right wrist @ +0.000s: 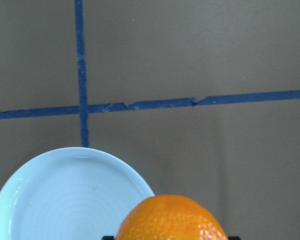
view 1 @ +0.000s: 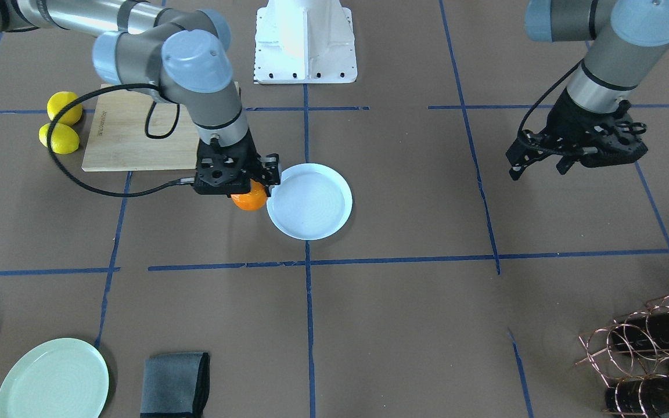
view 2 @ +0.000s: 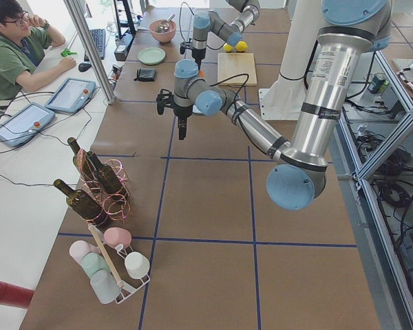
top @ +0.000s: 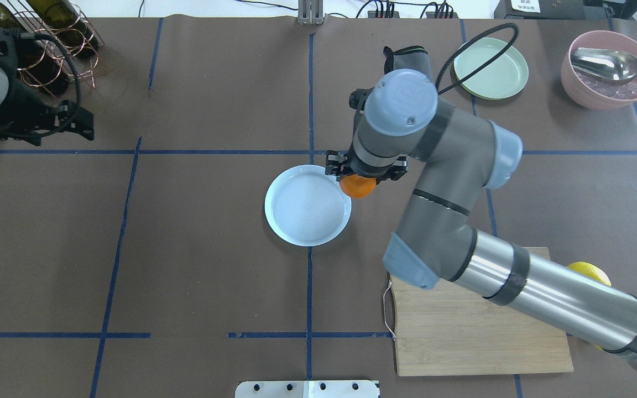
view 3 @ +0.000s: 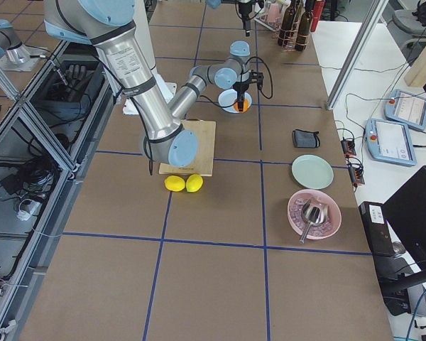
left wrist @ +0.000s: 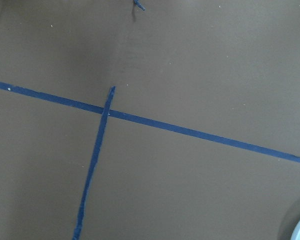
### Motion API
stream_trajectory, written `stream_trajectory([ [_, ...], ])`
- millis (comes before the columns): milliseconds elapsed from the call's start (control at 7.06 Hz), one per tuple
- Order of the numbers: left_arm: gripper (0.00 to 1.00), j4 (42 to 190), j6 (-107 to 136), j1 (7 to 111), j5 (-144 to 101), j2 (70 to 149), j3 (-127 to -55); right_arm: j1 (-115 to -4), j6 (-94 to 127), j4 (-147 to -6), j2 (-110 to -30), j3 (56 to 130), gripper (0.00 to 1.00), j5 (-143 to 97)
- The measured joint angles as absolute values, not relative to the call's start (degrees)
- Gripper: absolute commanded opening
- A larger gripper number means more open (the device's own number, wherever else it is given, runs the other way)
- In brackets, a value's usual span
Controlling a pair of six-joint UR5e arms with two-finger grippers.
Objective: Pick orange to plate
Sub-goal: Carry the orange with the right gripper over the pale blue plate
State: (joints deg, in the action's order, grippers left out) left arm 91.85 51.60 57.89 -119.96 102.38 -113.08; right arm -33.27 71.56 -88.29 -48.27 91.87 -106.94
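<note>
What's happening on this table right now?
The right gripper has its jaws shut on the orange, holding it right at the rim of the white plate, not yet in it. The left gripper hangs open off to the side, handling nothing.

This is looking like a robotics lab. Two robot arms [top: 445, 188] are standing on a white base [view 1: 305, 40] at a table [top: 213, 249] that brown paper is covering, and strips of blue tape [top: 309, 99] are dividing it into squares. A man [view 2: 14, 51] is sitting at a side desk [view 2: 27, 158] beside control pads [view 2: 72, 94] with red buttons, cables [view 2: 20, 180] are trailing across it, and a metal frame [view 3: 28, 121] is running along the table's edge.
</note>
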Motion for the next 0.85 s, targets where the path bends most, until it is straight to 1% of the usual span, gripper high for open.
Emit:
stream_trajectory([
  [283,1.0,91.9,43.3,61.5,-120.0,99.1,-113.0,-30.1,74.2,-87.9,-42.1,84.0,0.0,-103.8],
  [425,1.0,91.9,40.4,62.0,-120.1,98.0,-113.0,-29.1,74.8,-87.6,-40.1,81.3,0.17,-102.8],
  [566,1.0,92.0,39.2,62.3,-120.1,97.4,-112.9,-28.2,75.3,-86.5,-38.8,79.0,0.99,-101.7],
  [850,1.0,92.1,37.6,62.9,-120.1,96.6,-112.9,-27.5,75.8,-84.4,-37.9,76.8,1.0,-100.9],
])
